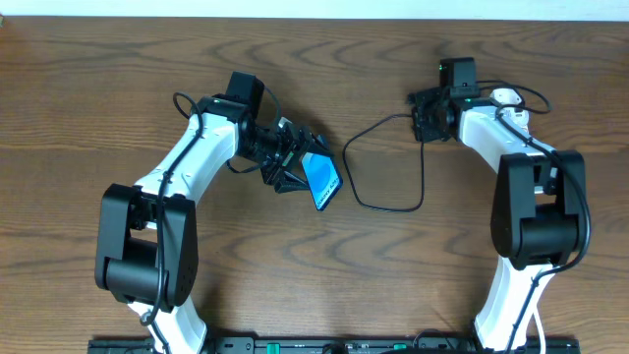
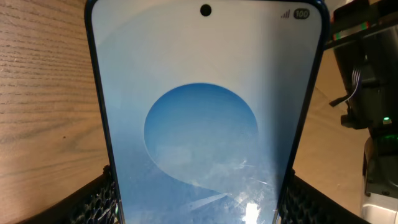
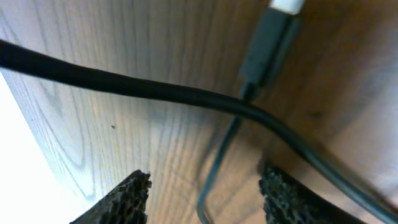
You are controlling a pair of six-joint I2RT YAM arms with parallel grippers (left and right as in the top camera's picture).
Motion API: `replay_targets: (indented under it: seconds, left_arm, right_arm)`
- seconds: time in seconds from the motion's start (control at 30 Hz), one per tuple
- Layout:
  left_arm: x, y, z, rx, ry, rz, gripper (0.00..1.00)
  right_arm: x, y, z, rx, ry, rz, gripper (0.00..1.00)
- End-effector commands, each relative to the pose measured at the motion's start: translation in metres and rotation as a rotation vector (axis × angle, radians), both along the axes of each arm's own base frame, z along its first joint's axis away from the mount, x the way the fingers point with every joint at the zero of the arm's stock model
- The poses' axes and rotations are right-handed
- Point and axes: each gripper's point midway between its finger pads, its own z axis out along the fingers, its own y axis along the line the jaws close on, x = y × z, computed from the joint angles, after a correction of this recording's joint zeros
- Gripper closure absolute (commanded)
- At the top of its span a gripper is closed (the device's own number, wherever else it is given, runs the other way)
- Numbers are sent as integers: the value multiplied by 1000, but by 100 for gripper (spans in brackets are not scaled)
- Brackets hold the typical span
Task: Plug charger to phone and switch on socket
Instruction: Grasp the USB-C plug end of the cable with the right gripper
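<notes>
Charger (image 3: 266, 53) plug at top, its thin cable drops btwn right gripper (image 3: 205, 196) fingertips. Jaws apart, w/ wood table (image 3: 124, 112) beneath.

Tilted blue phone (image 1: 321, 181) near looped charger (image 1: 388, 207)

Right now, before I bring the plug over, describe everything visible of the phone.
The phone is a slim slab with a dark blue frame and rounded corners, its screen lit pale blue with a deeper blue disc, a punch-hole camera and a "100" icon at the far end. Smudges and glare mark the glass. The left gripper clamps its near end between mesh-textured pads. It sits slanted, the charger cable beside it, apart. Its port is hidden.
</notes>
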Motion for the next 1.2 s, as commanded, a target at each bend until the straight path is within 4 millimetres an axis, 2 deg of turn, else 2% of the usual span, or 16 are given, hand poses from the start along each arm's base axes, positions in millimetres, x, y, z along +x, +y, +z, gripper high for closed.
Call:
replay_targets:
  seconds: [0.0,0.23,0.37,0.53,0.83,1.03,1.17]
  left_arm:
    - [0,-2,14,-40,-14,-2,31]
    - [0,-2,14,-40,-14,-2,31]
    - [0,-2,14,-40,-14,-2,31]
    - [0,-2,14,-40,-14,-2,31]
    - [0,-2,14,-40,-14,-2,31]
    - [0,-2,14,-40,-14,-2,31]
    - [0,-2,14,-40,-14,-2,31]
  right_arm:
    - [-6,0,-25,-42,59,-27,48]
    - [-28,-29,-39,-186,156,-74,51]
    - [-30,-39,-40,-217,169,-97,51]
    - [-16,-34,-34,-214,101,-84,53]
    - [-17,-18,-34,-212,93,-51,58]
    - [-23,-11,-48,-218,128,-32,62]
    - [-30,-12,-60,-218,167,-43,71]
